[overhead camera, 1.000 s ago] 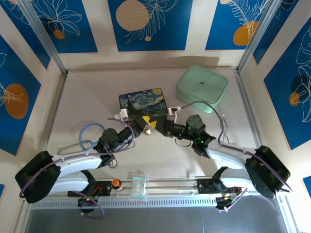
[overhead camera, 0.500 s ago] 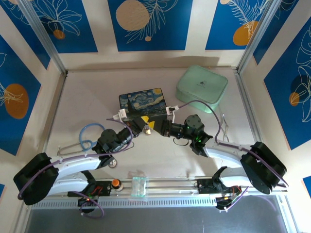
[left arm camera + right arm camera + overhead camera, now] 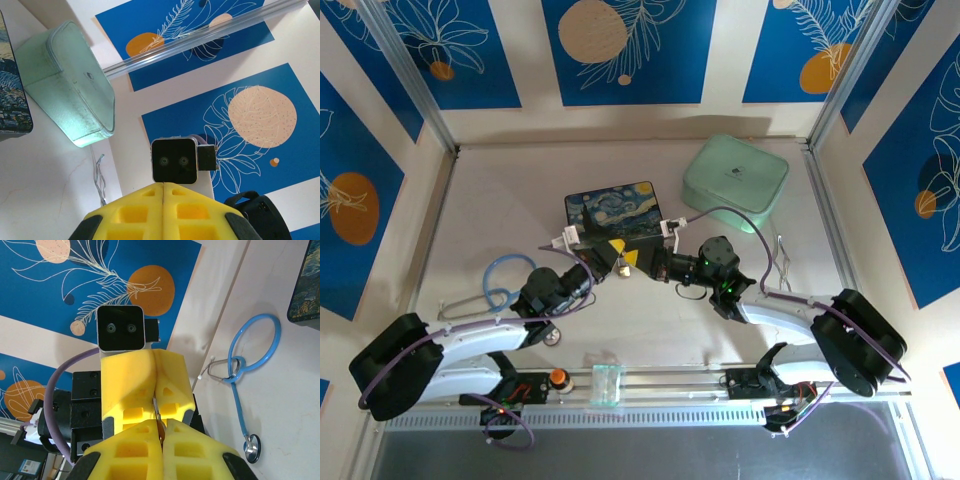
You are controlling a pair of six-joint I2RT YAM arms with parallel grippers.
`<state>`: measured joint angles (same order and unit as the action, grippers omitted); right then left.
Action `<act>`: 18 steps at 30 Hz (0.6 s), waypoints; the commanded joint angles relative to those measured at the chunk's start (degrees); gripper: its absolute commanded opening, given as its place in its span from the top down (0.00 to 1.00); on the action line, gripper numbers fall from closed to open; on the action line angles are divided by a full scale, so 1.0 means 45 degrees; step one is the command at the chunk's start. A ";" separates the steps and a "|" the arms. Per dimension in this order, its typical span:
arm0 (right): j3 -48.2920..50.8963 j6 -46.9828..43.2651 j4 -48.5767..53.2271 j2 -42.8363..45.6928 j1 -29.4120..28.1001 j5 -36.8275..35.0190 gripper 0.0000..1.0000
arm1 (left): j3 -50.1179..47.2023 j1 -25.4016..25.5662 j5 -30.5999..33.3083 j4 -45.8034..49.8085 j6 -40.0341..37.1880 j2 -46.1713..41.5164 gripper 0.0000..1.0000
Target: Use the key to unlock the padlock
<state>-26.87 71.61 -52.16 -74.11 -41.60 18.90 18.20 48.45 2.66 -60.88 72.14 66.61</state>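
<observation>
Over the table just in front of the dark blue tin (image 3: 614,212), my two grippers meet tip to tip. My right gripper (image 3: 162,426) is shut, and the brownish head of the key (image 3: 160,432) shows between its yellow pads. A thin silver strip, apparently the key (image 3: 155,408), runs from my right gripper's fingers into my left gripper's fingers (image 3: 145,385), which face the right wrist camera. The left gripper (image 3: 163,187) is shut, with only a thin metal edge showing in its seam. From above, the left gripper (image 3: 616,250) touches the right gripper (image 3: 631,260).
A mint-green case (image 3: 735,182) lies at the back right. A blue stethoscope (image 3: 503,280) lies at the left, with its silver disc (image 3: 252,447) near the front. Silver tweezers (image 3: 780,262) lie at the right. Frame posts and patterned walls close in the table.
My right gripper has slid a little left towards the left gripper and closed its jaws. The left arm has barely moved and stays shut.
</observation>
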 commanded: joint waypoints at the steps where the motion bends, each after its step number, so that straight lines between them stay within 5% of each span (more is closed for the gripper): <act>1: 0.0129 -0.0242 0.0090 0.0473 0.0108 0.0063 1.00 | -0.0026 -0.0072 0.0239 -0.0062 0.0032 0.0017 0.76; 4: 0.0209 -0.0519 0.1026 0.0860 0.0274 -0.0017 1.00 | -0.0031 -0.0110 0.0681 0.1548 -0.0241 -0.0594 0.29; 6: 0.0101 -0.0877 0.2494 0.1200 0.0373 -0.0178 1.00 | 0.0393 -0.0121 0.0897 0.4036 -0.0812 -0.1345 0.12; 10: -0.0495 -0.1915 0.6359 0.1766 0.0558 -0.0837 1.00 | 0.3076 -0.0111 0.1734 1.2545 -0.2667 -0.2075 0.08; 14: -0.1380 -0.3284 1.0124 0.1966 0.0651 -0.1988 1.00 | 0.4359 -0.0114 0.1111 1.4421 -0.4887 -0.0788 0.09; 18: -0.1487 -0.4000 1.1213 0.2165 0.0671 -0.2579 1.00 | 0.4790 -0.0074 0.1199 1.5032 -0.5486 0.0728 0.12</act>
<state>-32.16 58.70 -11.94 -65.80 -38.89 10.83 39.24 48.23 7.60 -4.38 53.45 66.30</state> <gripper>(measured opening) 0.053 0.888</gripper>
